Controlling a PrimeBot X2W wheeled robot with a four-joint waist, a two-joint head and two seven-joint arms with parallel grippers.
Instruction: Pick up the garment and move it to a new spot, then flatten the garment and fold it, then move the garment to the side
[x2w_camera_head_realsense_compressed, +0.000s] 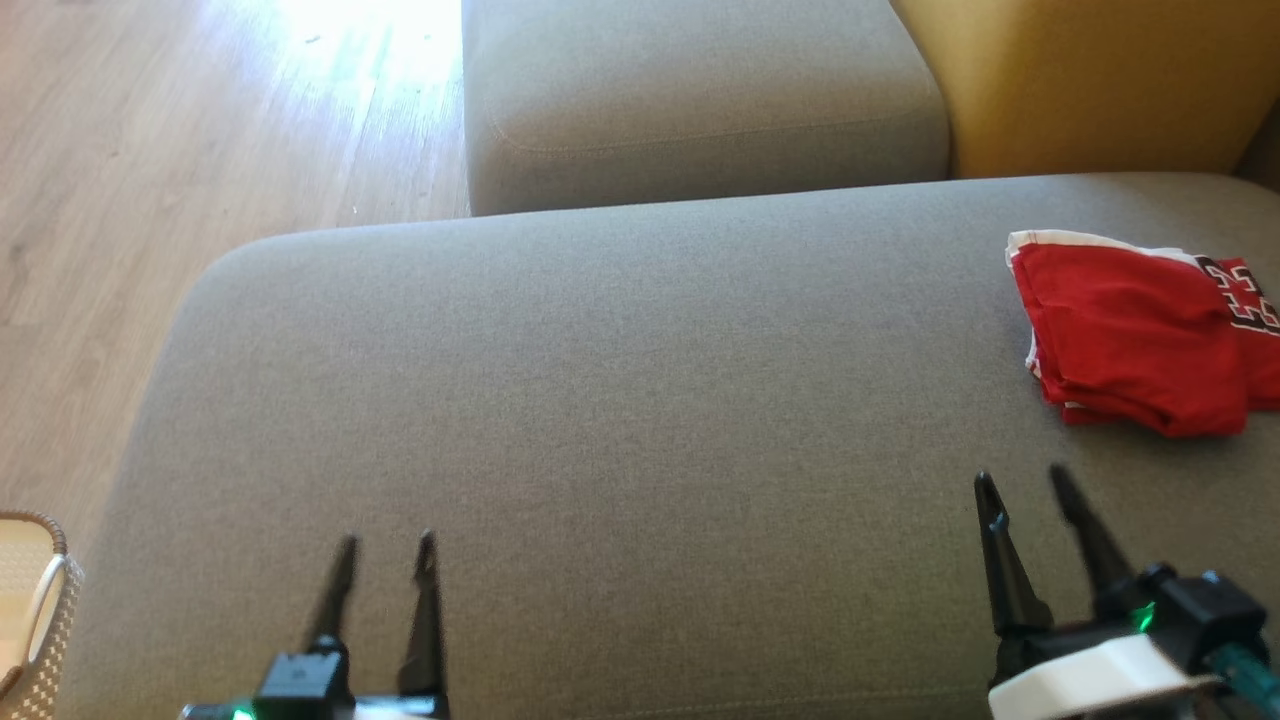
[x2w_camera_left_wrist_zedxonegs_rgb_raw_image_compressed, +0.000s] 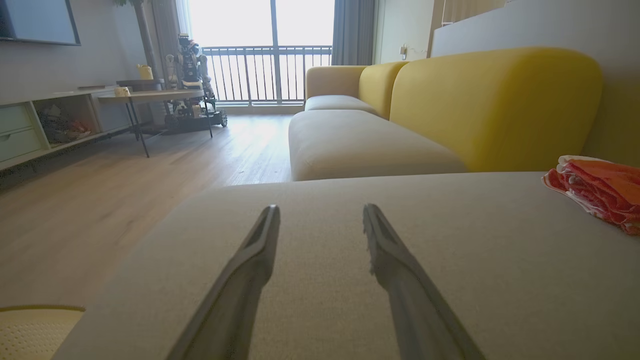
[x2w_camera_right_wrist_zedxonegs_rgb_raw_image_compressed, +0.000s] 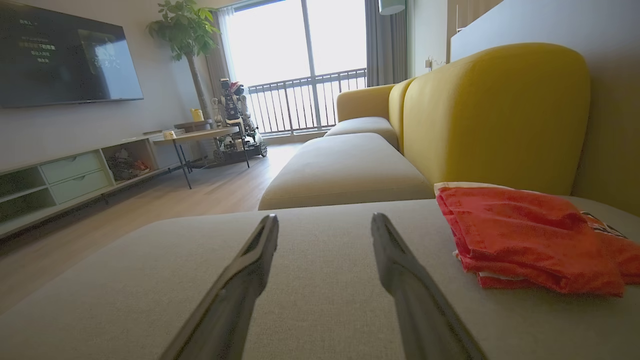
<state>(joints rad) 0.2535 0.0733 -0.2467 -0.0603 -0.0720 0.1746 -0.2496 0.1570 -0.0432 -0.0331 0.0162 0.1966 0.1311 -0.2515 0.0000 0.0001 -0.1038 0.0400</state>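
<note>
Spreading across most of the head view, the grey sofa seat (x2w_camera_head_realsense_compressed: 600, 400) offers broad bare fabric from 9 to 1 o'clock. Its rounded edge drops to the wooden floor (x2w_camera_head_realsense_compressed: 150, 200) at 10 o'clock. The red garment (x2w_camera_head_realsense_compressed: 1130, 330) lies folded in a compact stack at 2 o'clock, near the yellow backrest (x2w_camera_head_realsense_compressed: 1080, 80), seemingly set aside to free the middle. The left end effector (x2w_camera_head_realsense_compressed: 388, 540) at 7 o'clock and the right end effector (x2w_camera_head_realsense_compressed: 1022, 476) at 5 o'clock hover with jaws wide, holding nothing. The right is just short of the garment.
</note>
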